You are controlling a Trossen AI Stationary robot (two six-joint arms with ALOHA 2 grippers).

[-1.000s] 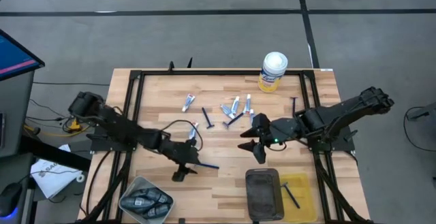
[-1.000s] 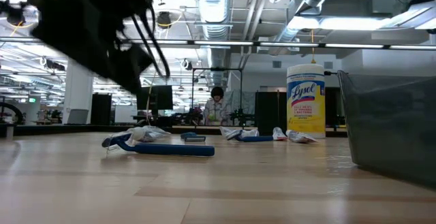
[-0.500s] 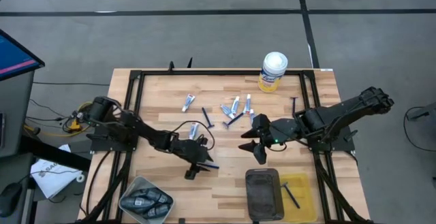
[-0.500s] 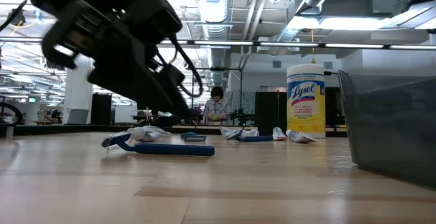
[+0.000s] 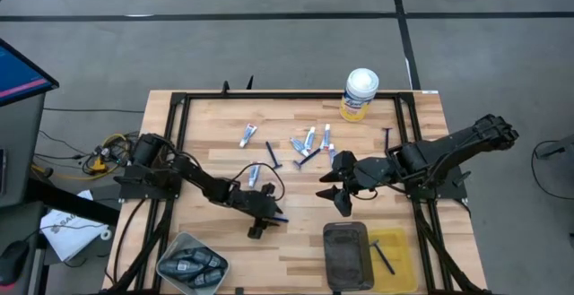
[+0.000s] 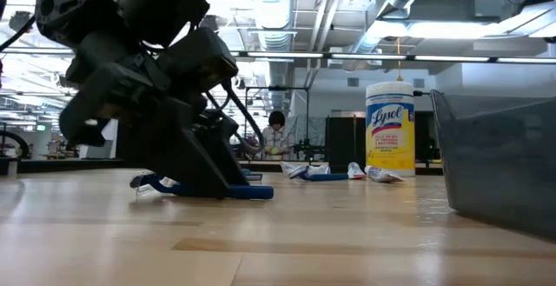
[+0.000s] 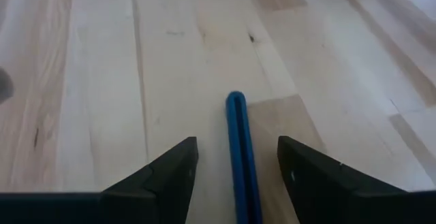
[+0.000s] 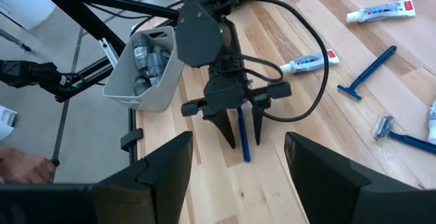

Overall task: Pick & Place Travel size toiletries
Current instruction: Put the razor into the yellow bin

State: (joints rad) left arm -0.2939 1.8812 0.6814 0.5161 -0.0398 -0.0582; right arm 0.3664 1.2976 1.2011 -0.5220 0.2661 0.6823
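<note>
left claw point(image 7: 235, 176) open, straddling razor handle point(image 7: 238, 149); bare wood ahead.

Overhead, tabletop-level and two wrist cameras share the table point(image 5: 215, 120).

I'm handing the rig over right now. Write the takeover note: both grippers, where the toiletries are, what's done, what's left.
Left gripper: open, down at the table, fingers astride the handle of a blue razor, not closed on it yet.
Right gripper: open, empty, waiting over mid-table.
Done: one razor lies in the yellow tray; the grey bin at the left front corner holds dark oblong pieces.
Left: the razor under the left gripper, a white tube beside it, and the cluster of tubes and razors near the table's far side.
The yellow canister is not part of the job.
</note>
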